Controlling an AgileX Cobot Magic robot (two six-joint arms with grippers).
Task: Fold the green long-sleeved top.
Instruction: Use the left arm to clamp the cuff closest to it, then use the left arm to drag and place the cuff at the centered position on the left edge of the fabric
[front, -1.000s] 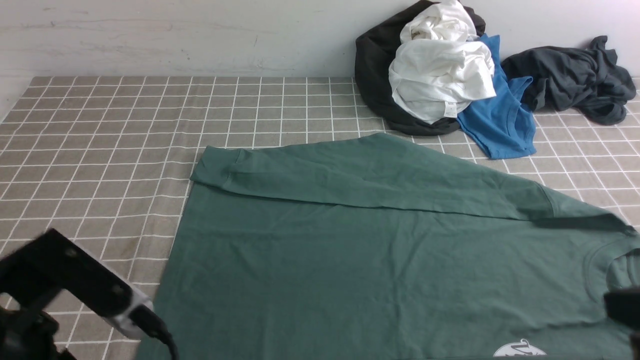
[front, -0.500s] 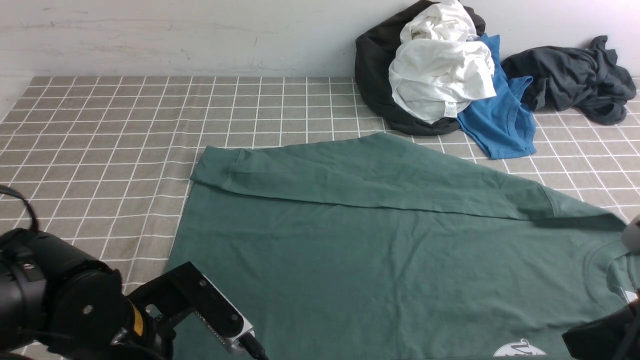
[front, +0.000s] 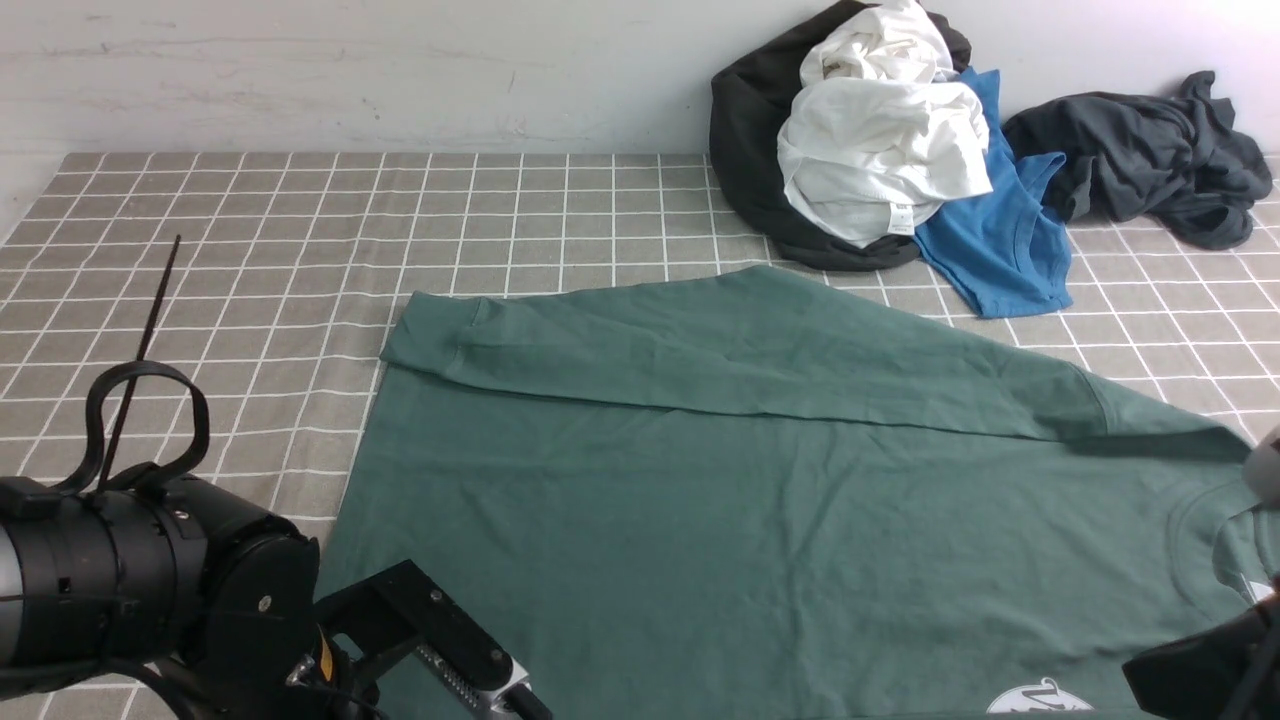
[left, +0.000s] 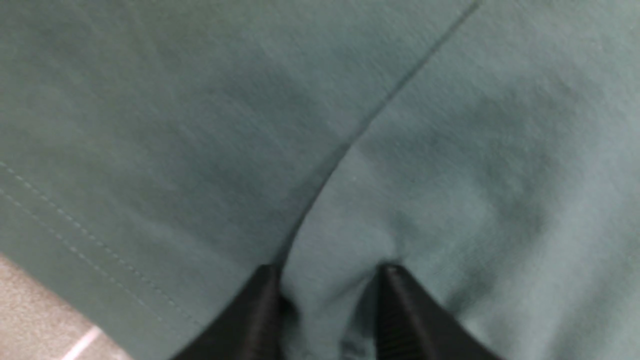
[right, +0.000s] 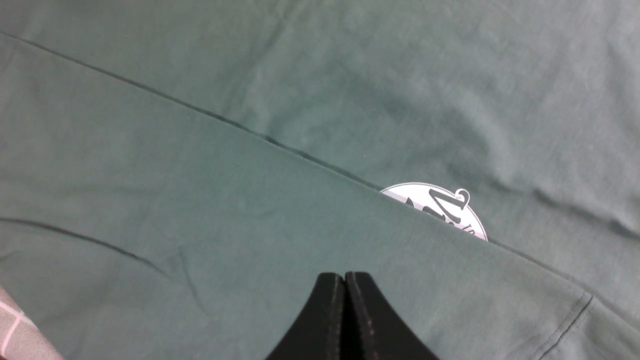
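Fabric of the top (front: 750, 500) lies between the fingers of the closing left gripper (left: 327, 275), while the right gripper (right: 345, 277) is fully closed.

The long-sleeved top (front: 760, 520) lies flat on the table (front: 250, 250), spreading from centre to 5 o'clock, one sleeve (front: 720, 350) folded across its far side. Behind it at 1 o'clock sits a clothes pile (front: 880, 150) against the wall (front: 400, 70); another garment (front: 1140, 150) lies beside that, at 2 o'clock.
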